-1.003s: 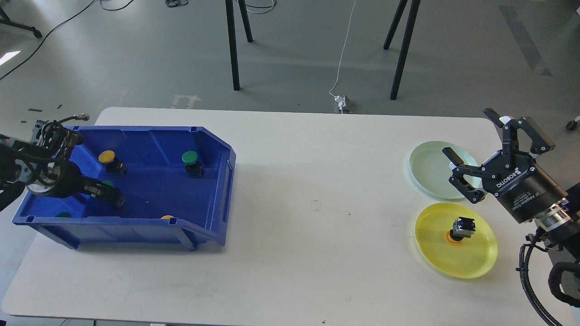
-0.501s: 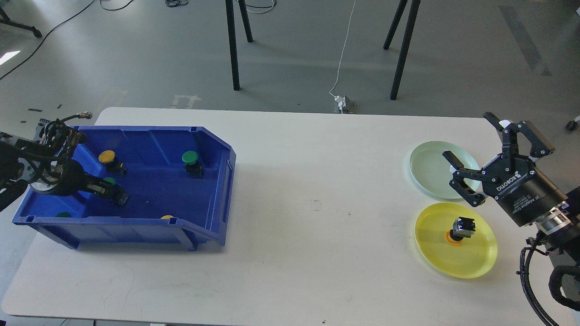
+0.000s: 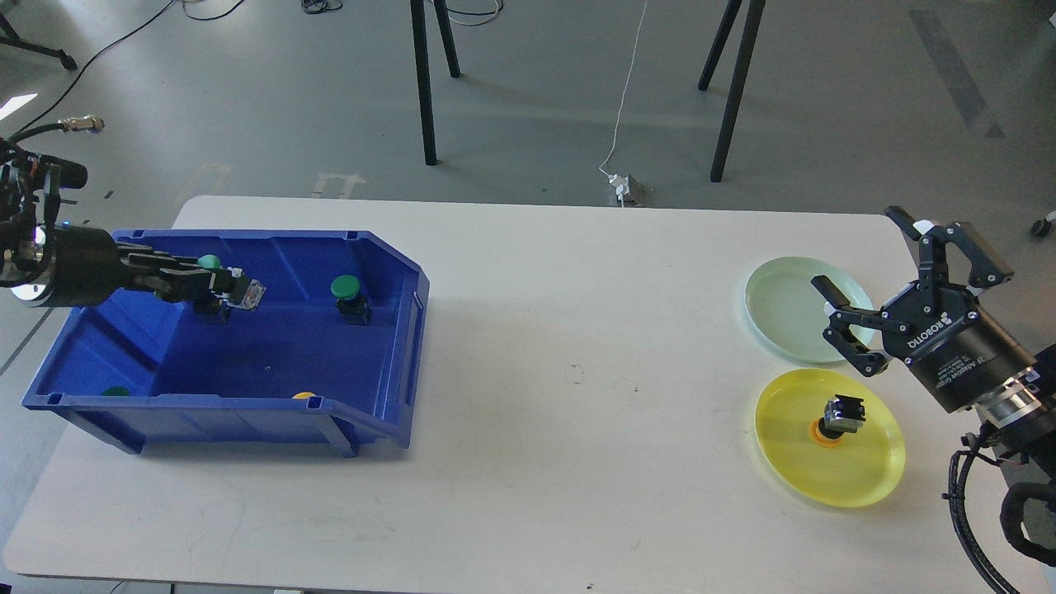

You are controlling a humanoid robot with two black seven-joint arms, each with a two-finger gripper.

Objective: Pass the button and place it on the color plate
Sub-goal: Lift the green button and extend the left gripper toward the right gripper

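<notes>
Left claw [image 3: 216, 285] pinching green button [image 3: 210, 263] above blue bin [image 3: 396, 330], right claw [image 3: 874, 285] spread beside pale plate [image 3: 780, 309], yellow plate [image 3: 866, 470] holding button [image 3: 840, 417], white bench [image 3: 577, 330].

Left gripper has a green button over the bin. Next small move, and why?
Probably carry the green button rightward, past the bin wall toward mid-table. The left gripper holds it above the bin, and the right gripper waits open near the pale green plate, which is empty.
</notes>
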